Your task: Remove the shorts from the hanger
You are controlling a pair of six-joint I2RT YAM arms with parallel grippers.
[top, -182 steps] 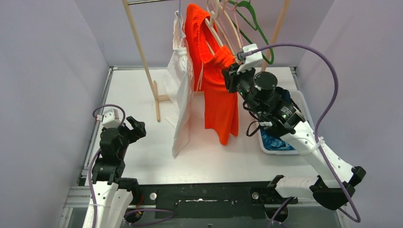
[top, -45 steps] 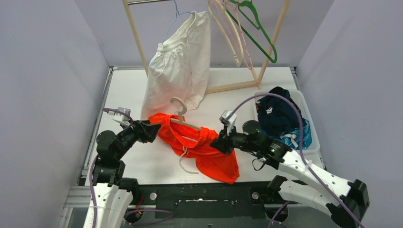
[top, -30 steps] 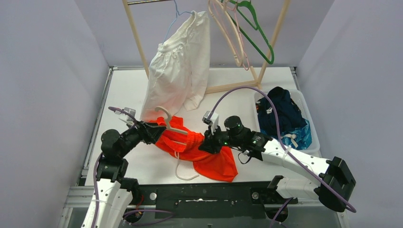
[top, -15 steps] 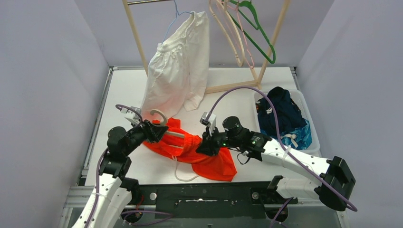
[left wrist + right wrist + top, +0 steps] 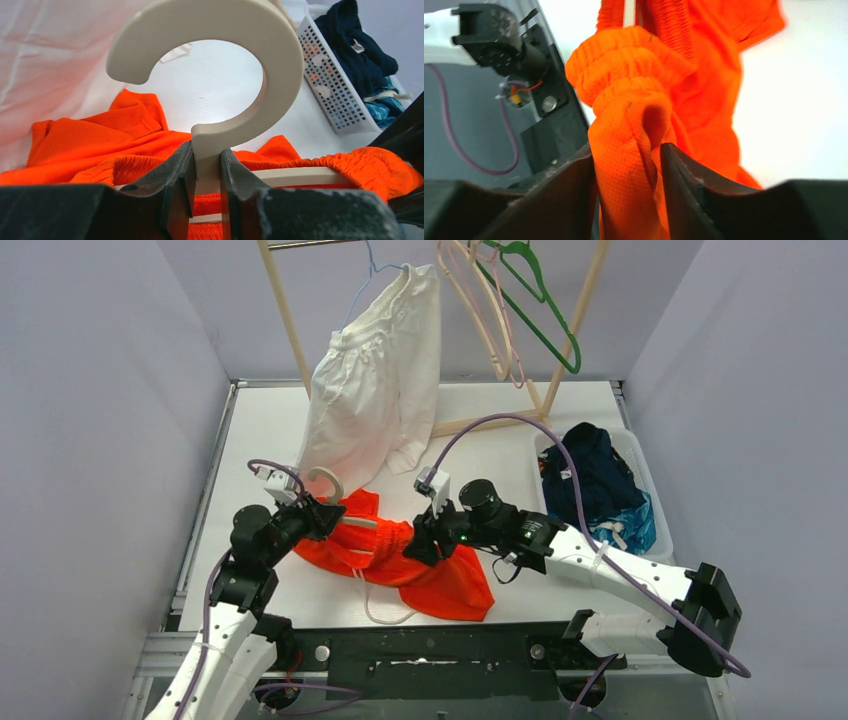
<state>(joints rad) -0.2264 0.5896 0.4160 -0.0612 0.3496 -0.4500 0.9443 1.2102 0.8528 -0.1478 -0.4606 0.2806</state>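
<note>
Shorts (image 5: 445,585), orange, soft, light, best held at waistband, between right gripper's open jaws; left gripper (image 5: 205,170) clamps hanger (image 5: 282,65) neck.

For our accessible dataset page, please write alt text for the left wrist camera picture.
The left tool grips the neck of a cream hanger just below its big hook, with orange shorts stretched on the hanger bar behind. White shorts hang at the left, and a white basket of dark clothes stands at the right.
</note>
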